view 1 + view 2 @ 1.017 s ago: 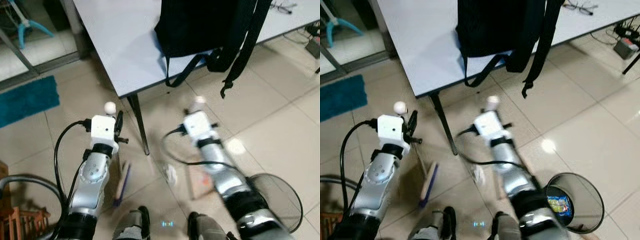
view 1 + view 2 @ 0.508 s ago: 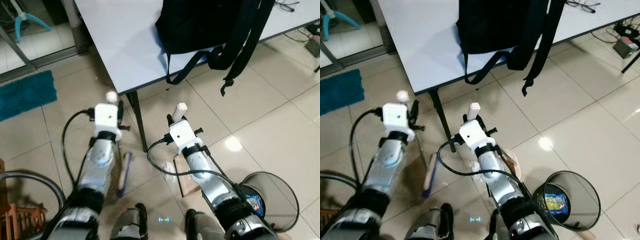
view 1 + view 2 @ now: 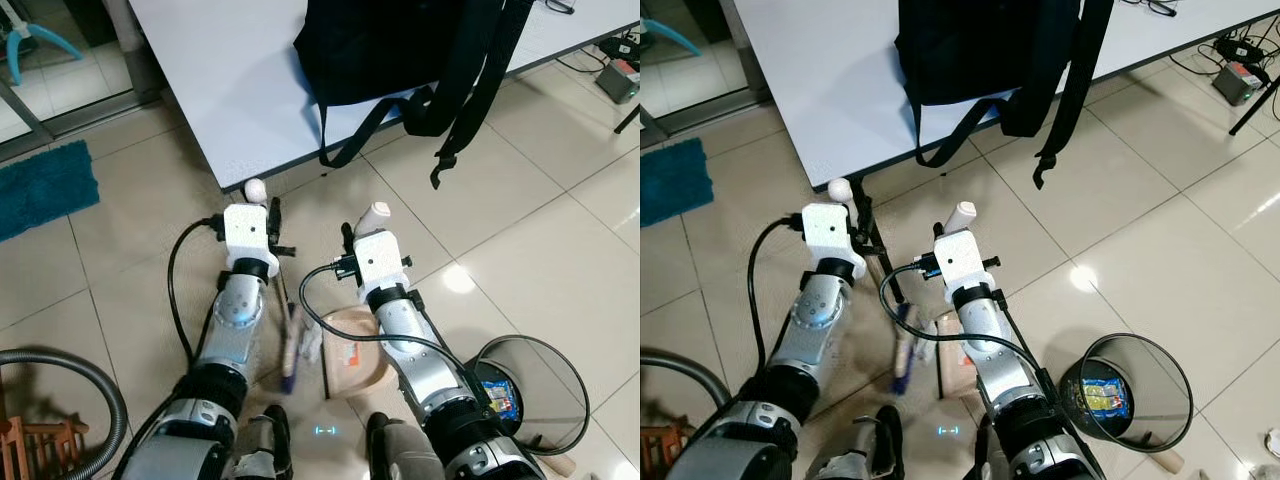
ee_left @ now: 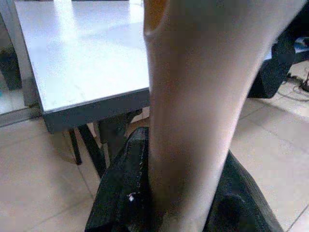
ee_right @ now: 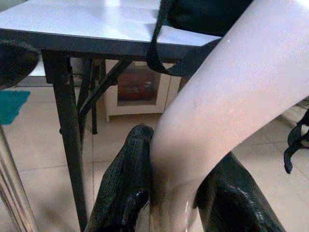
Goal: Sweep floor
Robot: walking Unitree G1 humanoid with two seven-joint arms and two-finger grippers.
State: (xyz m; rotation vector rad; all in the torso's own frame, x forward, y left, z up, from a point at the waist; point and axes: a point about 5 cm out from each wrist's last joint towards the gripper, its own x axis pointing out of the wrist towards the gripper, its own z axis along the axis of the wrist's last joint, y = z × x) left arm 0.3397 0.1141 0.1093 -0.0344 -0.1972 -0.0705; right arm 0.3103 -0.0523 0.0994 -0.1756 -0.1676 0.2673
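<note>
Beige floor tiles [image 3: 520, 230] spread out below the robot, glossy enough to catch a bright spot of lamp light. At the top of the head views stands a pale grey table [image 3: 220, 80] on dark legs, with a black backpack [image 3: 400, 50] lying on it; the pack's straps hang over the table edge. A teal mat [image 3: 45, 185] lies on the floor to the robot's left, and a grey hose [image 3: 90, 375] curves in near the lower left corner.

Both silver arms reach forward and down in front of the robot's body. The left gripper [image 4: 178, 193] has its two black fingers pressed against a cream-coloured handle, the brush handle [image 4: 193, 96], which rises between them in the left wrist view. Below that arm, the brush [image 3: 290, 345] hangs low near the floor, its head blurred, with a purple edge showing.

The right gripper [image 5: 178, 193] is likewise clamped on a pale curved handle, the dustpan handle [image 5: 227, 96], seen between its fingers in the right wrist view. The beige dustpan [image 3: 352, 350] sits on the tiles between the two arms, just beside the brush head; whether the two touch is unclear.

To the robot's right, near its foot, stands a round black wire bin [image 3: 1127, 395] with a colourful wrapper [image 3: 1098, 397] lying inside.
</note>
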